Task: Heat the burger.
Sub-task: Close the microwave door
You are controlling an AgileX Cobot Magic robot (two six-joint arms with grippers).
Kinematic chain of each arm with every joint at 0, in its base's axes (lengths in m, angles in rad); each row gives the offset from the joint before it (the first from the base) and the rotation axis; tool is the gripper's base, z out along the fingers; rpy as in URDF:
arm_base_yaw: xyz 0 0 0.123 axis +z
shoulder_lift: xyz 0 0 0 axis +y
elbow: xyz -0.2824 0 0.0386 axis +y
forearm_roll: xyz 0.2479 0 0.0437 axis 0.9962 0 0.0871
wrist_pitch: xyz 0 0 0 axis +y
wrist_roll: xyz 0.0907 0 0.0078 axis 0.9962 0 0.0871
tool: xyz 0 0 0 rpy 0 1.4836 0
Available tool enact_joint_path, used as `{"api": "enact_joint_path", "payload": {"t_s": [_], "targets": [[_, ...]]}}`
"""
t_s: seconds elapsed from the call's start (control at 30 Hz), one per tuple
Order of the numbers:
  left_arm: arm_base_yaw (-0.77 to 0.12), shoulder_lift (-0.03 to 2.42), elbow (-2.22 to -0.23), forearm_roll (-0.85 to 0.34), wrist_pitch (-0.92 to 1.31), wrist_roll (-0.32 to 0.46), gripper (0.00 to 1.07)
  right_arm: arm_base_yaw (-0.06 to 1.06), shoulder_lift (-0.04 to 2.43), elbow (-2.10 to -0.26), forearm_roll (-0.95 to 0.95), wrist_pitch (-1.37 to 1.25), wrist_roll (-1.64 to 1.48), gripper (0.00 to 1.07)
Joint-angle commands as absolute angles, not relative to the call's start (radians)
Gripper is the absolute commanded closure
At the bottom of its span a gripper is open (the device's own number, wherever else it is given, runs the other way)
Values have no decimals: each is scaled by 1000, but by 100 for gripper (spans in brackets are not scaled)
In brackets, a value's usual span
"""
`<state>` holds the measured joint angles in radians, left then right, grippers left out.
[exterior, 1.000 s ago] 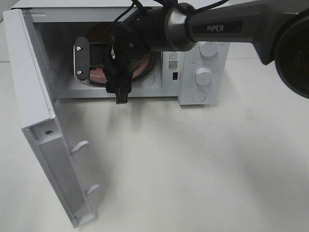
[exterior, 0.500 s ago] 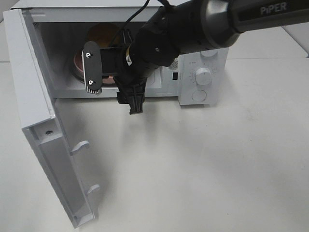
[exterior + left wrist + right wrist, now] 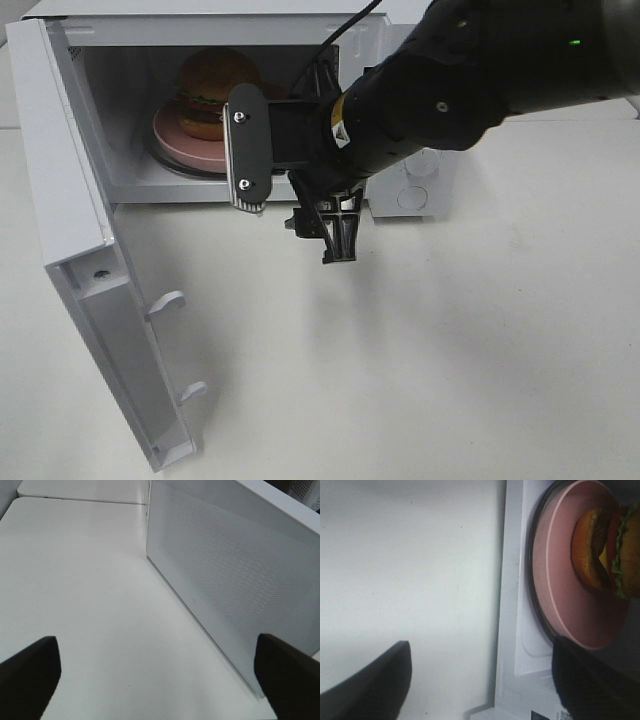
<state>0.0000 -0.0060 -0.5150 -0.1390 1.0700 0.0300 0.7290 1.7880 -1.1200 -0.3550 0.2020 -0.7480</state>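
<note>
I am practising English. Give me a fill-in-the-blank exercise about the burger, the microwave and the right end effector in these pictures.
1. The burger rests on a round ____ plate.
2. The plate stands ____ the microwave.
3. The microwave's door is ____.
4. The right end effector is open, in front of the microwave, and holds ____.

Missing words: pink; inside; open; nothing.

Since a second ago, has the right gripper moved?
Yes. The right gripper has backed out of the microwave, shifting right and toward the table's front, which uncovers the burger.
</note>
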Motion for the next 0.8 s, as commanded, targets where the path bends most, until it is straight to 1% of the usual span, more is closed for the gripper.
{"api": "enact_joint_path", "payload": {"t_s": [0.03, 0.13, 0.23, 0.33, 0.4, 0.5, 0.57, 0.6, 0.63, 0.67, 0.73, 0.8], "targets": [[1, -23, -516, -140, 1069, 31, 9, 730, 1712, -1055, -352, 210, -702, 31], [1, -23, -516, -140, 1069, 31, 9, 730, 1674, -1019, -350, 224, -683, 31], [1, -23, -516, -140, 1069, 31, 9, 730, 1568, -931, -321, 262, -564, 31], [1, -23, -516, -140, 1069, 31, 9, 730, 1544, -912, -311, 269, -529, 31], [1, -23, -516, -140, 1069, 31, 9, 730, 1451, -842, -265, 307, -409, 32], [1, -23, -516, -140, 1069, 31, 9, 730, 1424, -823, -248, 317, -379, 32], [1, -23, -516, -140, 1069, 31, 9, 730, 1347, -775, -210, 348, -286, 32], [1, -23, -516, -140, 1069, 31, 9, 730, 1347, -775, -210, 348, -286, 32], [1, -23, -516, -140, 1069, 31, 9, 730, 1294, -750, -187, 383, -210, 32], [1, -23, -516, -140, 1069, 31, 9, 730, 1294, -750, -187, 383, -210, 32], [1, -23, -516, -140, 1069, 31, 9, 730, 1197, -715, -164, 486, -81, 32], [1, -23, -516, -140, 1069, 31, 9, 730, 1171, -709, -162, 521, -49, 32]]}}
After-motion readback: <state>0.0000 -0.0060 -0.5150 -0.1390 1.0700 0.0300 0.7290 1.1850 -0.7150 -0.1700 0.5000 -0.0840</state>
